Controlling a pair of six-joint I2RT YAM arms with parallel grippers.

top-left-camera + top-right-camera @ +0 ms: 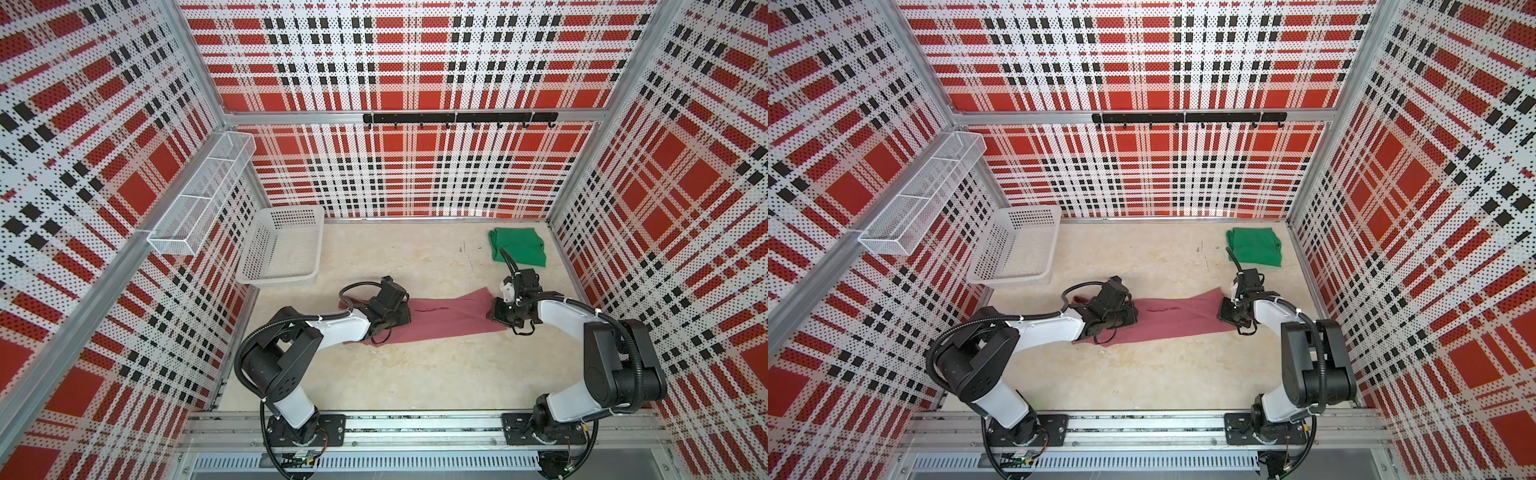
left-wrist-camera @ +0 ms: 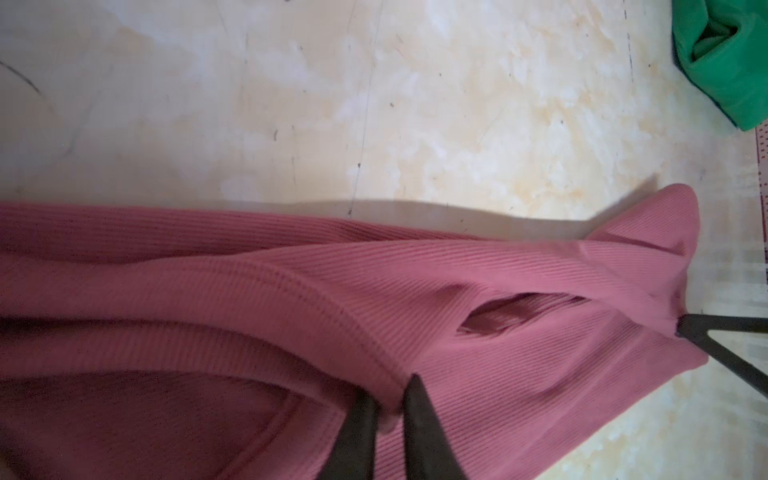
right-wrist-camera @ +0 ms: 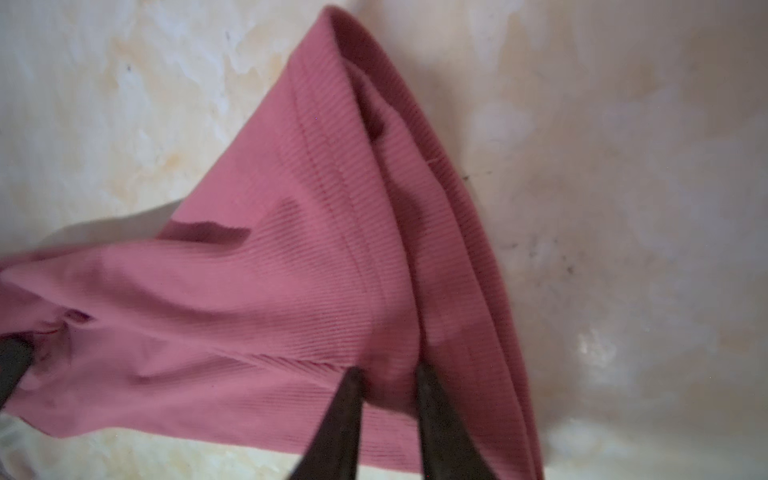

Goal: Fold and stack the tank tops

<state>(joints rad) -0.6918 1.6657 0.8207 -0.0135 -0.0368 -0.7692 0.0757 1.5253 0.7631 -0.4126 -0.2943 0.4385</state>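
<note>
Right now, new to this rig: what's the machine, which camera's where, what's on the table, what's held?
The machine: black-and-white left arm and right arm, bolted to a front rail. Both top views look down from overhead; each wrist view rides on an arm, looking along its tool. On the pale marbled table lie a dusty pink ribbed cloth tank top, stretched between the arms, a bright green cloth tank top folded far right, and a white perforated plastic basket far left. The left tool and right tool are each closing on the pink top.
</note>
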